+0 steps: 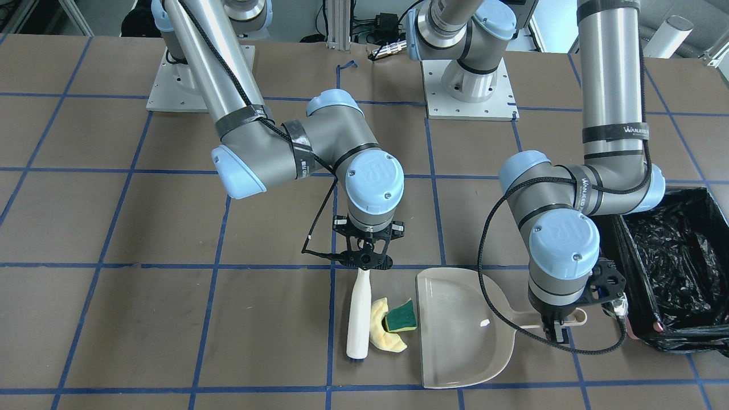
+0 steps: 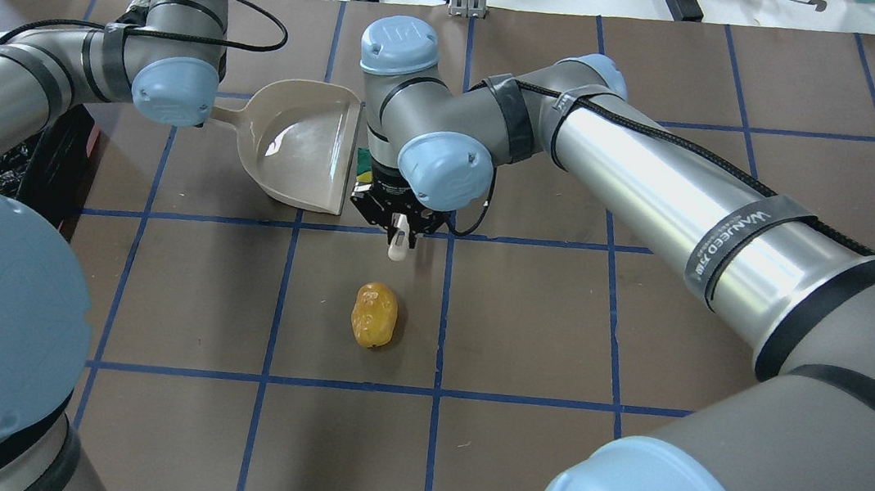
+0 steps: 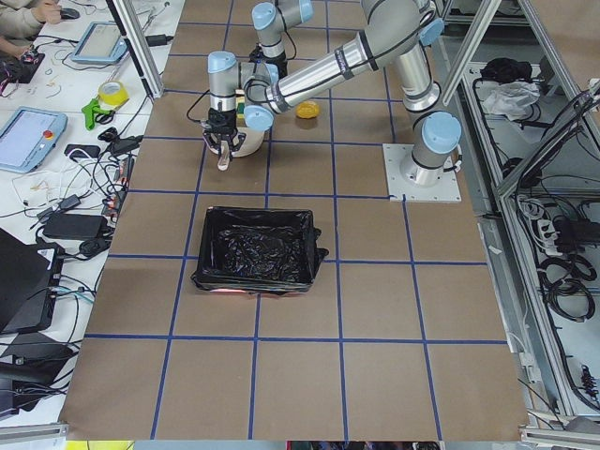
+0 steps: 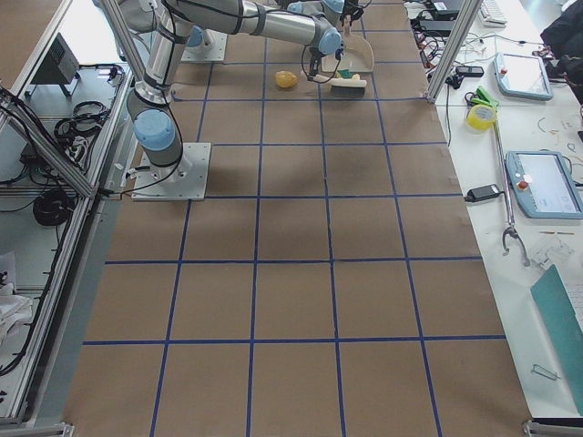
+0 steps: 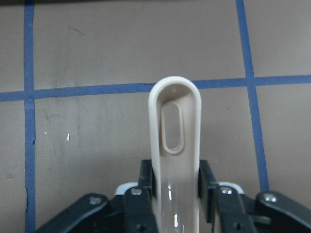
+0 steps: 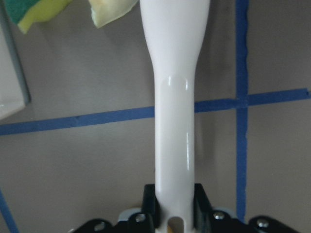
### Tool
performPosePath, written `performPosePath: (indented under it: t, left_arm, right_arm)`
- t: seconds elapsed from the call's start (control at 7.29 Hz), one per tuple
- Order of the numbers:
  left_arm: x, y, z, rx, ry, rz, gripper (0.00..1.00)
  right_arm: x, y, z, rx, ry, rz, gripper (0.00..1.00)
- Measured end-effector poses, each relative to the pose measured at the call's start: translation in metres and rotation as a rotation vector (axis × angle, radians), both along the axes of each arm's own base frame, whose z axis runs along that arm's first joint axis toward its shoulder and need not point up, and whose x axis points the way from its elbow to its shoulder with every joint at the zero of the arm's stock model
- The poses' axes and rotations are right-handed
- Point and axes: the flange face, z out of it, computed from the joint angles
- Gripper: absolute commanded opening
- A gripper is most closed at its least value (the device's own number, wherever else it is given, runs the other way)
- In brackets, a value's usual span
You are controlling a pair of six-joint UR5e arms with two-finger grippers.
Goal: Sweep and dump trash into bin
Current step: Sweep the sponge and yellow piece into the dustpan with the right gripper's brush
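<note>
The left gripper (image 1: 555, 331) is clamped on the handle of the beige dustpan (image 1: 450, 353), which lies flat toward the operator-side edge of the table (image 1: 142, 319). The right gripper (image 1: 364, 263) pinches the white brush (image 1: 359, 319). The foam crescent (image 1: 379, 331) and sponge chunk (image 1: 401, 317) lie between the brush and the dustpan mouth. The potato lump (image 2: 373, 315) lies apart, nearer the robot-side edge. The bin (image 1: 678, 267) stands beyond the dustpan handle, toward the table's left end.

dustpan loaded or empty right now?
Empty. The dustpan holds no trash in front and overhead views; the sponge chunk and foam crescent lie on the table by its lip, the yellow-orange lump apart.
</note>
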Motion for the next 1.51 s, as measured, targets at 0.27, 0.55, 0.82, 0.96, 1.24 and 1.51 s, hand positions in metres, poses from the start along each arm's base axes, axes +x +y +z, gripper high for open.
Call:
performPosePath:
  t: [0.27,0.55,0.82,0.96,1.24,1.51]
  left_arm:
    - [0.0,-0.001,0.001,-0.003,0.001,0.0,0.0]
    - [-0.001,0.0,0.001,-0.002,0.002,-0.001,0.0]
    - [-0.002,0.0,0.001,-0.003,0.003,-0.003,0.0]
    - [-0.002,0.0,0.003,-0.005,0.003,-0.005,0.0]
    - [-0.004,0.0,0.003,-0.005,0.004,-0.008,0.0]
    - [-0.004,0.0,0.003,-0.006,0.004,-0.009,0.0]
  right_arm:
    - [0.024,-0.012,0.006,-0.01,-0.06,0.013,0.05]
    - [0.041,-0.014,0.017,-0.014,-0.126,0.017,0.05]
    - [0.052,-0.015,0.029,-0.011,-0.187,0.01,0.05]
    - [0.056,-0.015,0.031,0.003,-0.217,-0.005,0.05]
    - [0.059,-0.013,0.036,0.034,-0.237,-0.035,0.06]
    - [0.044,-0.009,0.052,0.069,-0.181,-0.044,0.06]
